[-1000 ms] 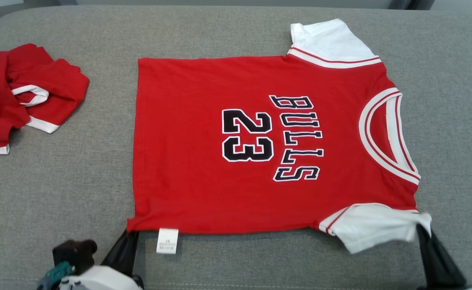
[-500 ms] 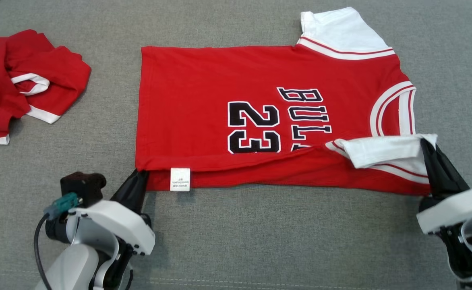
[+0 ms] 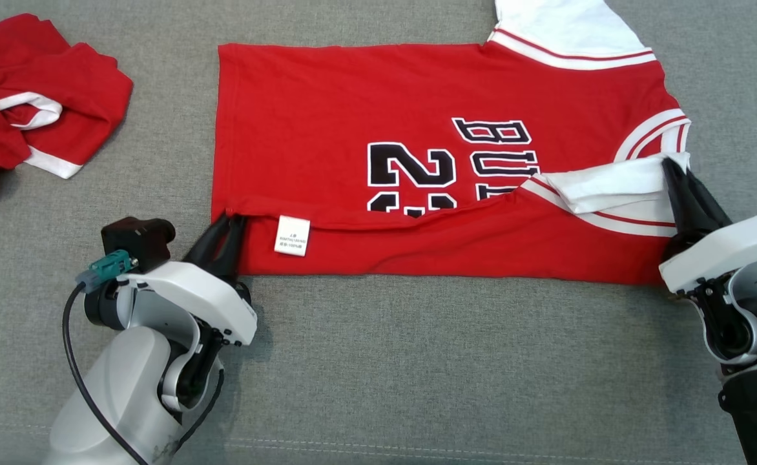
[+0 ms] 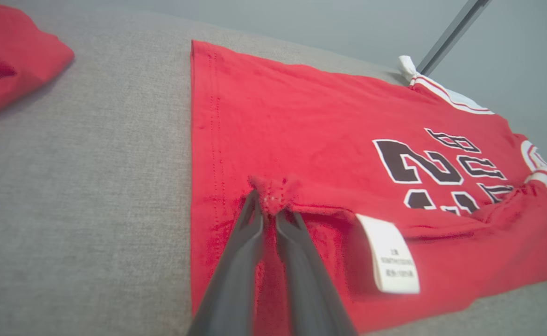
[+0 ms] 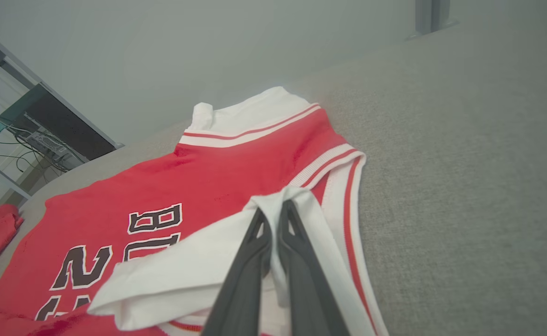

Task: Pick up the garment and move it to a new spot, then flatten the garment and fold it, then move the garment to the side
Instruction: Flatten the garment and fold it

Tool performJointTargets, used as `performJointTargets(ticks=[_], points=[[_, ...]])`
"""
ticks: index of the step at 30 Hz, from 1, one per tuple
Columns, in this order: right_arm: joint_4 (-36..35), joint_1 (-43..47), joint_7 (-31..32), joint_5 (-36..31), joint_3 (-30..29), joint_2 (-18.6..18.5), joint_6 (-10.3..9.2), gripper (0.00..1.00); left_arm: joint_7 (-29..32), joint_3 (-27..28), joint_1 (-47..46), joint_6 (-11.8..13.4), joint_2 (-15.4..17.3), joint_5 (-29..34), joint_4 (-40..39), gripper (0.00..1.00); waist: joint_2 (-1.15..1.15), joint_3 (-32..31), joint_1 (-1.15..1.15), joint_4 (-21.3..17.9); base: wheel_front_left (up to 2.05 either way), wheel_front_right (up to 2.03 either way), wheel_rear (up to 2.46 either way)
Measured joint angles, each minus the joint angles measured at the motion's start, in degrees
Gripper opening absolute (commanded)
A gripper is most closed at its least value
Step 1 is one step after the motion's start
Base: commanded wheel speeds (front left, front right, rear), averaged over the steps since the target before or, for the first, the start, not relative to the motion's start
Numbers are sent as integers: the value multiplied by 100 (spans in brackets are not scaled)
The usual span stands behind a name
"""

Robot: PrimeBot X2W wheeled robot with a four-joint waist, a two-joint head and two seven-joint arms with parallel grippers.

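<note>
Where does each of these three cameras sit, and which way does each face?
Head view: on the robot's head, facing forward and down at the red jersey on the grey fabric surface; both arms show, left end effector and right end effector pinching it.
Left wrist view: on the left wrist, looking along its own fingers at the jersey's pinched hem corner.
Right wrist view: on the right wrist, looking along its own fingers at the pinched white sleeve.
Shared: head and left wrist views both show the white label.
</note>
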Motion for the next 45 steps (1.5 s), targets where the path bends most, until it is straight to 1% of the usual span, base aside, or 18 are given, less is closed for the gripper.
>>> performJointTargets(ticks=[6, 10, 13, 16, 17, 19, 20, 24, 26, 28, 32, 39, 45], points=[[352, -332, -361, 94, 200, -74, 0, 100, -301, 10, -181, -23, -113, 57, 236, 100, 0, 79, 0, 28, 0, 0, 0], [360, -289, -747, 52, 327, -200, 0, 100, -552, 23, -158, 46, -124, 133, 186, 100, 0, 49, 1, 32, 0, 0, 0], [130, -73, -1181, -42, 287, -269, 0, 100, -734, 104, -15, 242, -87, 197, -30, 100, 0, -24, 1, 28, 0, 0, 0], [-203, 419, -1466, -352, 142, -244, 0, 100, -869, 155, 391, 502, 24, 271, -305, 100, 0, -145, 1, 10, 0, 0, 0], [-320, 622, -1522, -577, 70, -246, 0, 100, -892, 177, 561, 603, 66, 307, -416, 100, 0, -192, 1, -1, 0, 0, 0], [-581, 1021, -1575, -843, -205, -119, -1, 100, -910, 207, 886, 799, 120, 333, -620, 100, 0, -284, 1, -29, 0, 0, 0], [-724, 1226, -1608, -1157, -325, -63, -1, 100, -931, 216, 1038, 883, 144, 371, -746, 100, 0, -336, 1, -44, 0, 0, 0], [-1449, 2002, -1617, -1828, -828, 425, -1, 100, -947, 255, 1596, 1280, 265, 522, -1310, 100, 0, -564, 1, -110, 0, 0, 0], [-1757, 2395, -1617, -2149, -901, 608, 0, 100, -922, 252, 1874, 1459, 302, 588, -1584, 100, 0, -702, 0, -136, 0, 0, 0], [-1951, 2771, -1617, -2335, -962, 738, 0, 100, -840, 237, 2153, 1599, 360, 604, -1835, 100, 0, -846, 0, -160, 0, 0, 0], [-2150, 3422, -1617, -2621, -984, 875, 0, 100, -668, 171, 2581, 1827, 447, 637, -2227, 100, 0, -1154, 0, -207, 0, 0, 0], [-2174, 3642, -1617, -2759, -925, 945, 0, 100, -528, 119, 2684, 1928, 603, 711, -2435, 100, 0, -1359, 0, -258, 0, 0, 0], [-2167, 3649, -1617, -2766, -862, 973, 0, 100, -420, 79, 2772, 1979, 658, 812, -2505, 100, 0, -1357, 1, -260, 0, 0, 0]])
